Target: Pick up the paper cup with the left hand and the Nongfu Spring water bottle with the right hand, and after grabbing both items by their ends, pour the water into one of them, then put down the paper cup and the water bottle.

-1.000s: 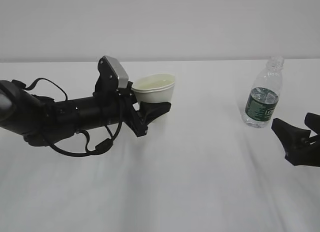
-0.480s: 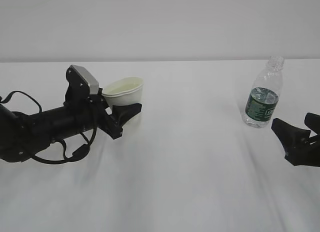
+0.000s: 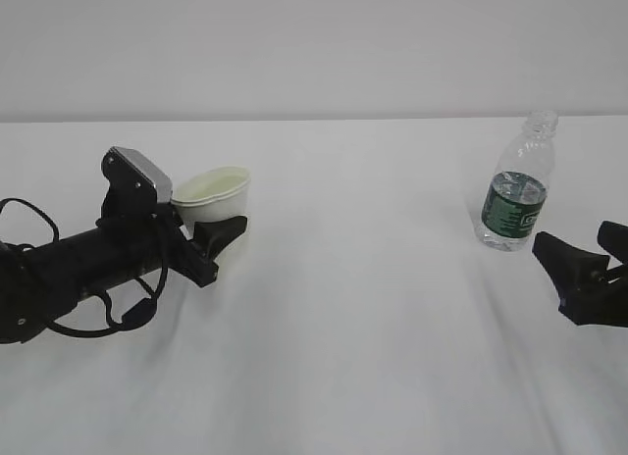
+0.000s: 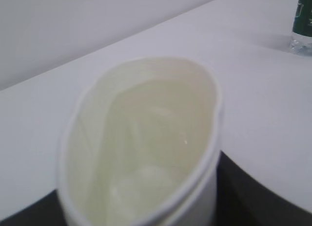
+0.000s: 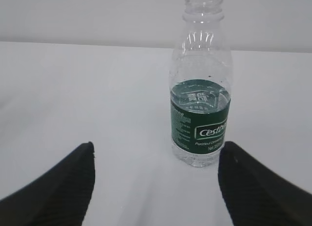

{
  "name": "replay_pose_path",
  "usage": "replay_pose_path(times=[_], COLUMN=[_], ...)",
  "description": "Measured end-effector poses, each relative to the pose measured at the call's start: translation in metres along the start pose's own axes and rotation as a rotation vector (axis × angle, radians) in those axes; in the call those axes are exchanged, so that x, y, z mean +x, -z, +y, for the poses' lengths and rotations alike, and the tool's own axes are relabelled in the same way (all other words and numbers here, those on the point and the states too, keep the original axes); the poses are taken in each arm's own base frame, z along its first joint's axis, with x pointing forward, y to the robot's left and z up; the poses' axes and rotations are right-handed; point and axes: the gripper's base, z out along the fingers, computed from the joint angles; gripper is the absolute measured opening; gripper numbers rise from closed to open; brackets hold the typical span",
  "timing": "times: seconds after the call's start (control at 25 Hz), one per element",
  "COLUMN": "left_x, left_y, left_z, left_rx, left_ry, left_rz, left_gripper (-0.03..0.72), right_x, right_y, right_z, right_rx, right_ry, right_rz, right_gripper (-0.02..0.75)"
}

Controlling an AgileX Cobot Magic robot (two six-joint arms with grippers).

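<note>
White paper cup (image 3: 212, 192), holding water (image 4: 146, 158), sat pinched in my left hand (image 3: 201, 234), far left of the bottle (image 3: 517, 185); it had shifted farther leftward. My right hand (image 3: 581, 269) waited just beside the upright, uncapped bottle, jaws spread, unmoved.

I saw a white desk (image 3: 343, 308) covered by a plain cloth with soft creases and faint shadows. Behind it stood a pale, bare wall (image 3: 314, 43), meeting the desk's far edge in a straight horizontal line across my view.
</note>
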Motion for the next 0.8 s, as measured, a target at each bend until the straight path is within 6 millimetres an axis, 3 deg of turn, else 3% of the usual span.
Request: replay_pose_path(times=[0.8], left_x=[0.006], left_y=[0.006], left_z=[0.012], left_rx=[-0.163], left_ry=[0.041], left_rz=[0.018], left_gripper=[0.397], right_x=[0.000], right_y=[0.000], right_z=[0.001], right_rx=[-0.007], right_ry=[0.003], right_rz=[0.000], right_gripper=[0.589])
